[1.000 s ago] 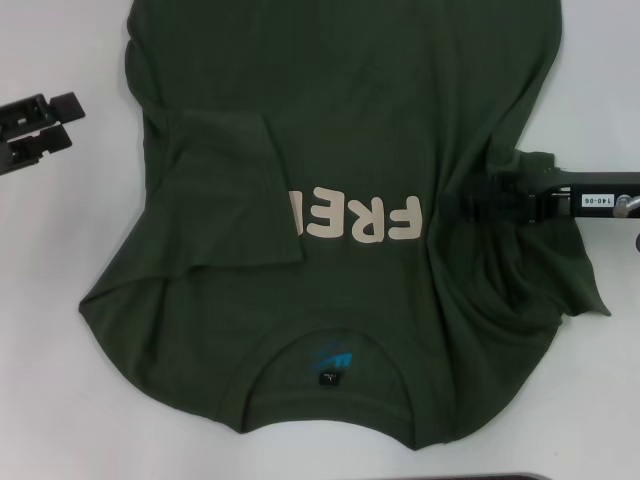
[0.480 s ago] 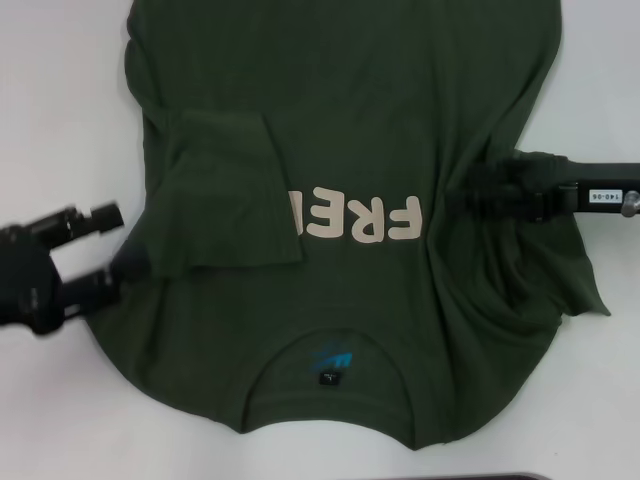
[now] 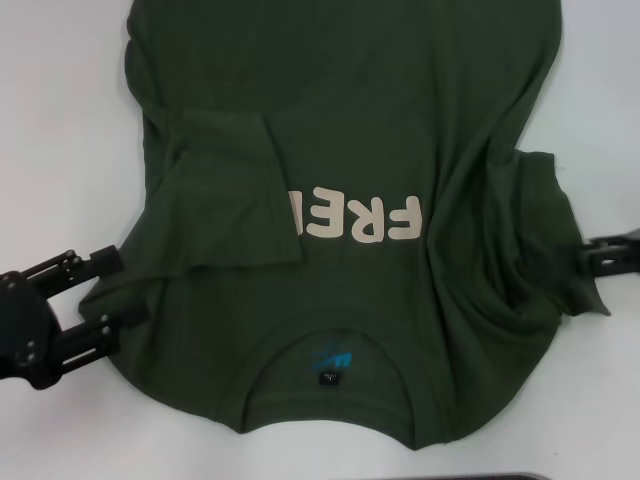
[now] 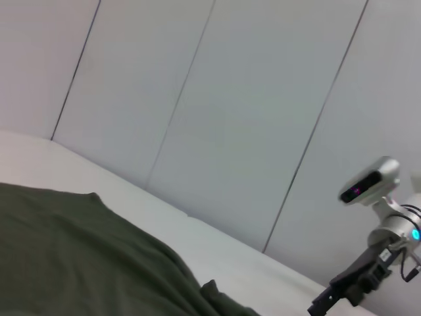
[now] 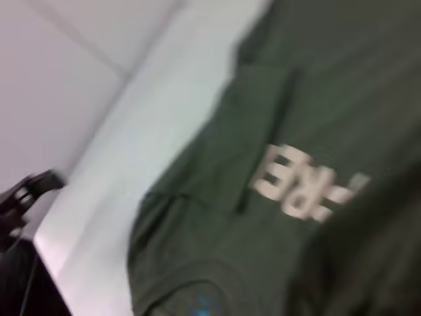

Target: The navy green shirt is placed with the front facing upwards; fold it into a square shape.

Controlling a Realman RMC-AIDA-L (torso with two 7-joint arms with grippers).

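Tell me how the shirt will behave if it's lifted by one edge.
The shirt will probably drape and sag: it already lies in soft wrinkles near the right end effector. Its folded-in sleeve may flop open, since nothing pins it. It looks thin, so likely light. The left end effector sits at its other edge.

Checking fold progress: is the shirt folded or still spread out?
Partly folded. The shirt has one sleeve folded inward over the lettering; the rest lies spread.

White tabletop (image 3: 60,150), matte, evenly lit, faint soft shadows. Behind it pale grey panelled wall (image 4: 250,118), thin dark vertical seams between panels. Dark strip (image 3: 500,477) at table's near edge.
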